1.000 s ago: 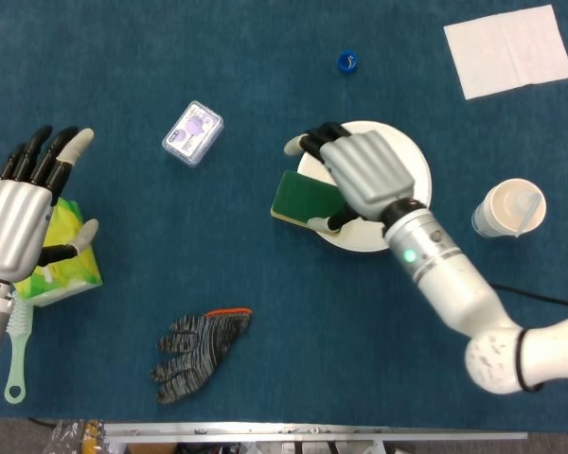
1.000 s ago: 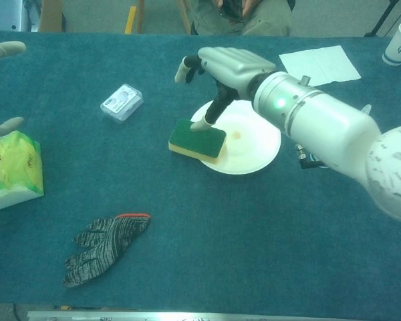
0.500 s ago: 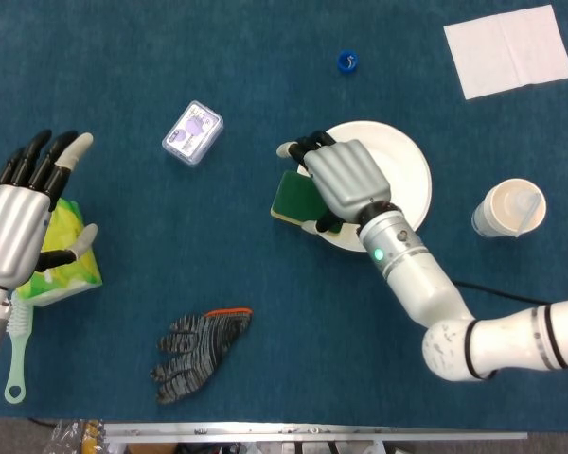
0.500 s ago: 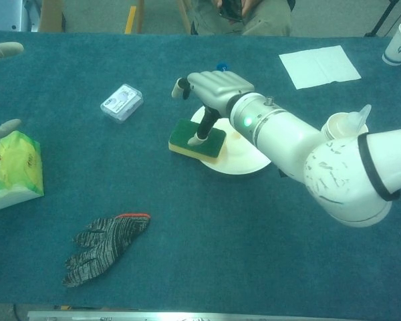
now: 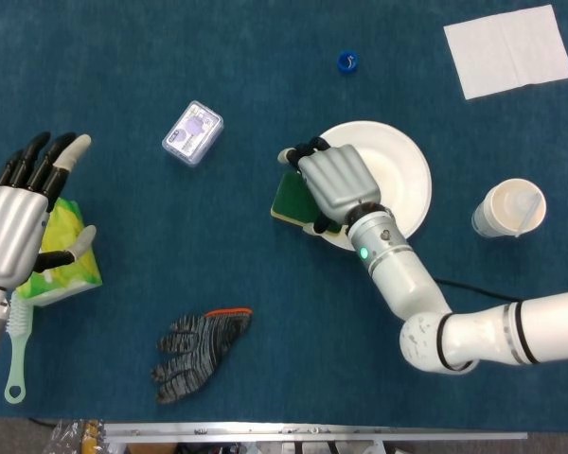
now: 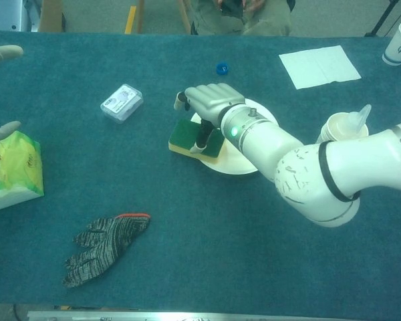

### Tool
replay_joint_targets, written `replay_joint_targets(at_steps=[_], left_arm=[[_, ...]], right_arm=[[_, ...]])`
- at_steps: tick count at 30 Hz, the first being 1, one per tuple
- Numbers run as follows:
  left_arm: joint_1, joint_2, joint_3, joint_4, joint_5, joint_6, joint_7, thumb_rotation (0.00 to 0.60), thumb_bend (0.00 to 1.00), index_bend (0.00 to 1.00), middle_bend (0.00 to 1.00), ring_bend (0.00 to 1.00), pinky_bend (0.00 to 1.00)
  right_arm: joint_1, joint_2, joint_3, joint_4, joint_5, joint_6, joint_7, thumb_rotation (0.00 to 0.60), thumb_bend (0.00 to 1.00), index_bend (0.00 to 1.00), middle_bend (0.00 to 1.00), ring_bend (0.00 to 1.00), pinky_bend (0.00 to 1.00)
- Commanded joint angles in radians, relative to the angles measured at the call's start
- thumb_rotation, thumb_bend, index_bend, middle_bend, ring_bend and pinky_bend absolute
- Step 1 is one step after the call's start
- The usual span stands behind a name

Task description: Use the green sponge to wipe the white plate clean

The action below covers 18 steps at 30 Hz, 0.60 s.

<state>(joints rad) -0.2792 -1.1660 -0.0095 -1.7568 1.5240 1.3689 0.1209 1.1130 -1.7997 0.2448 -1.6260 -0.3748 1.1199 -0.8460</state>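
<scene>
Now right hand (image 5: 336,182) over rectangular green sponge (image 5: 289,197), round white plate (image 5: 402,175).

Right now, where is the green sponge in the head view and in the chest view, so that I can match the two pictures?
Head view: the green sponge lies at the left rim of the white plate, partly under the right hand.
Chest view: the green sponge is left of centre, overlapping the plate's left rim, under the right hand.
Shared landmark: the grey knitted glove, toward the near table edge.
</scene>
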Motion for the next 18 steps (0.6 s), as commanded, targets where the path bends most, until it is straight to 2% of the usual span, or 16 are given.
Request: replay_joint_targets(at_steps=[1, 18], left_arm=[[0.000, -0.002, -0.001, 0.004, 0.001, -0.003, -0.003, 0.532, 0.28, 0.04, 0.06, 0.00, 0.11], [0.003, -0.006, -0.009, 0.028, 0.003, -0.010, -0.031, 0.536, 0.28, 0.04, 0.06, 0.00, 0.11]], right_arm=[[0.003, -0.005, 0.002, 0.010, 0.018, -0.002, -0.009, 0.569, 0.00, 0.22, 0.24, 0.16, 0.47], [0.036, -0.026, 0.021, 0.039, 0.116, -0.015, -0.071, 0.575, 0.00, 0.23, 0.24, 0.15, 0.48]])
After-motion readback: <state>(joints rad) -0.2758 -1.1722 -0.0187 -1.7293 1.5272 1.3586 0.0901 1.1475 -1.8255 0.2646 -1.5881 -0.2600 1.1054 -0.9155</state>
